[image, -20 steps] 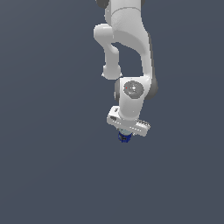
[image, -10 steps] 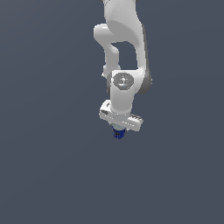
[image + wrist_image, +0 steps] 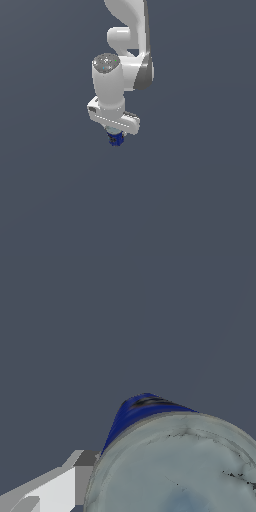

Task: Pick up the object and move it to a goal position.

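Note:
The object is a small can with dark blue sides and a silvery-grey round top. In the exterior view its blue side and part (image 3: 116, 140) of its silvery-grey top show, poking out under my white gripper (image 3: 115, 137). The gripper is shut on the can and holds it off the ground. In the wrist view the can (image 3: 170, 466) fills the near field, its grey top close to the camera, with one white and grey finger (image 3: 75, 476) against its side. The other finger is hidden.
A plain dark grey surface (image 3: 200, 200) fills both views. The white arm (image 3: 127, 60) reaches down from the top of the exterior view. No goal marker shows.
The arm has swung toward the exterior view's left with the can still in the gripper. The wrist has turned, and the hand sits slightly higher in the picture.

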